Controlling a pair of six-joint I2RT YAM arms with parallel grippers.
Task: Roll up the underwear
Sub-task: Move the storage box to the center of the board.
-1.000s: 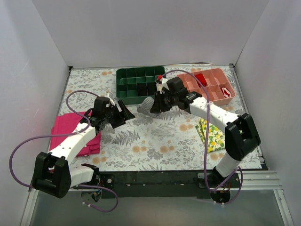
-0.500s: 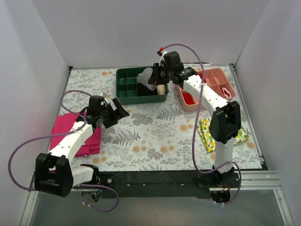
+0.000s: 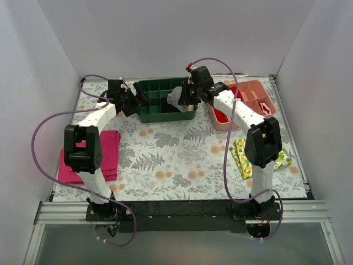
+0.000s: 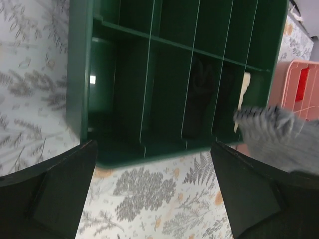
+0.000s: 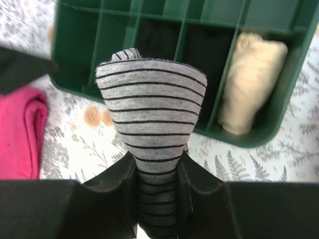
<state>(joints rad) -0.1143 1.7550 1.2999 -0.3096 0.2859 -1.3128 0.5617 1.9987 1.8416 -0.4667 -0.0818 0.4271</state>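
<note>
Right pincer (image 5: 157,172) clenched the soft, light grey-and-black striped fabric underwear roll (image 5: 149,104) near frame bottom; gripped mid-bundle it would likely hold its roll. Left pincer (image 4: 154,159) gaped empty.

A fern-and-flower printed counter (image 3: 176,165) carries a green divided tray (image 3: 160,117) at the back, with a cream roll (image 5: 251,82) in one end compartment. A salmon divided tray (image 3: 255,91) sits just beside it. A magenta cloth (image 3: 110,155) lies far left and a lemon-print cloth (image 3: 241,157) far right.
</note>
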